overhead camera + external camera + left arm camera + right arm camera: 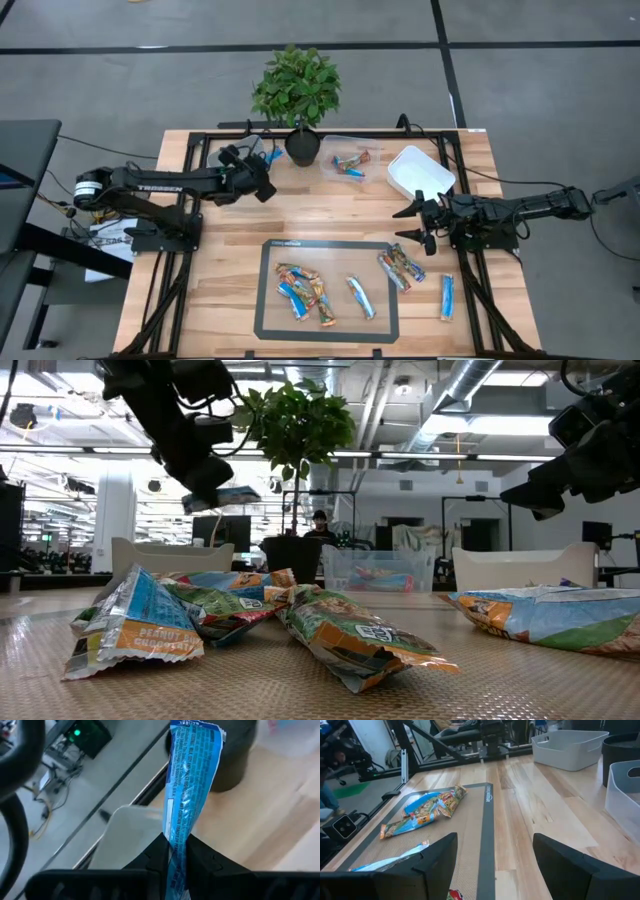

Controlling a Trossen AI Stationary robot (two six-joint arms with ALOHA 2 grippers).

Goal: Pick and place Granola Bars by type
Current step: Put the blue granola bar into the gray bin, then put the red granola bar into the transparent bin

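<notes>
The left gripper [175, 851] pinches one blue-and-white granola bar [190, 785] by its end, held in the air above the far left part of the table [230, 250], near the potted plant [297, 95]. The right gripper [415, 222] hangs over the table's right side with its fingers spread and nothing between them.

On the dark mat [268, 300] lie a heap of about four bars [303, 288] at the left, a mix of multicoloured and blue ones, one blue bar [360, 297] alone in the middle and two multicoloured bars [400, 268] at the mat's right edge. One more blue bar [447, 297] lies on the bare wood right of the mat.

Three tubs stand at the far edge: a clear tub [330, 150] holding two or three bars [351, 163], a white tub [420, 172] beside it, and another tub left of the plant.
</notes>
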